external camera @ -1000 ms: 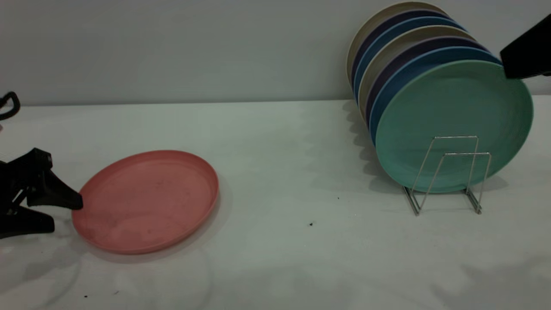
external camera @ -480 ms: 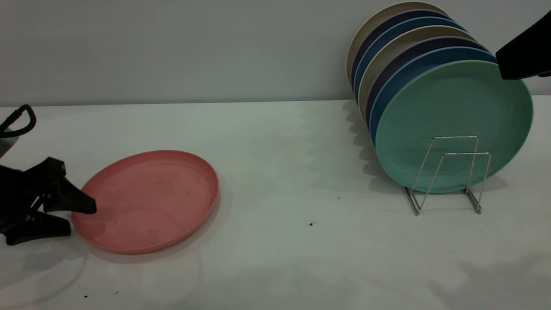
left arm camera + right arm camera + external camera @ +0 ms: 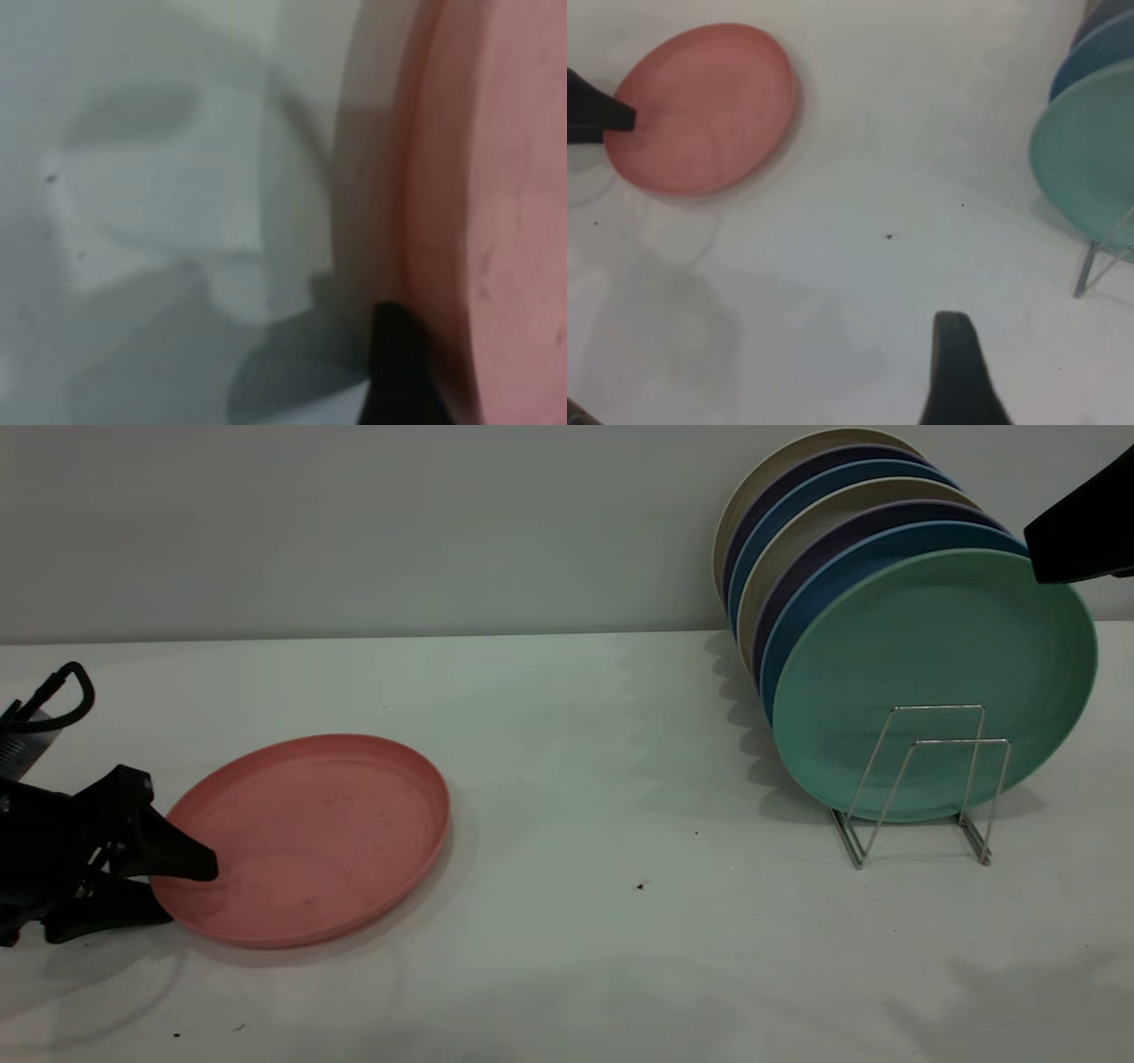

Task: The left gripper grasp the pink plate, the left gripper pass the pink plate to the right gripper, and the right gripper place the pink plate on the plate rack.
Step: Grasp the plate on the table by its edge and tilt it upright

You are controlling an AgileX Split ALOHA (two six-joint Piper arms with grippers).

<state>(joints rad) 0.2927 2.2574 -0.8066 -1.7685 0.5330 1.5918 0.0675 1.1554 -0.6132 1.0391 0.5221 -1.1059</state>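
Observation:
The pink plate lies flat on the white table at the left; it also shows in the left wrist view and the right wrist view. My left gripper is at the plate's left edge, low on the table and open. Its upper jaw reaches over the rim and its lower jaw sits at table level beside the rim. The plate rack stands at the right. My right gripper shows only in part, high at the far right above the rack.
A mint-green plate stands at the front of the rack, with several blue, purple and beige plates leaning behind it. Two wire loops stand bare in front of the green plate. A wall runs along the table's back edge.
My left gripper has moved down and slightly right at the pink plate; its upper jaw now reaches further over the rim. The plate has not moved. The right gripper has barely moved.

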